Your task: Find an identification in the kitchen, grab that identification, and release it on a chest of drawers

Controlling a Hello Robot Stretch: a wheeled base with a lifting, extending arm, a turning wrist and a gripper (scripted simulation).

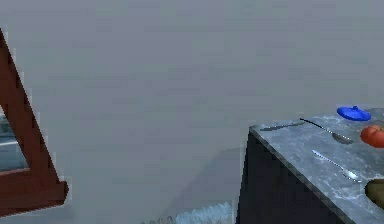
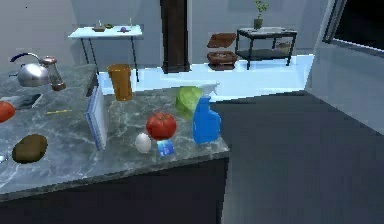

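While forward a blue disc (image 1: 353, 113), sideways a spray bottle (image 2: 207, 123)

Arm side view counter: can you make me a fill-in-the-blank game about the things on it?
The spray bottle on the counter is coloured ____. The round fruit beside it is coloured ____. The tall cup is coloured ____. The shiny kettle stands near the picture's ____ edge.
Missing words: blue, red, orange, left.
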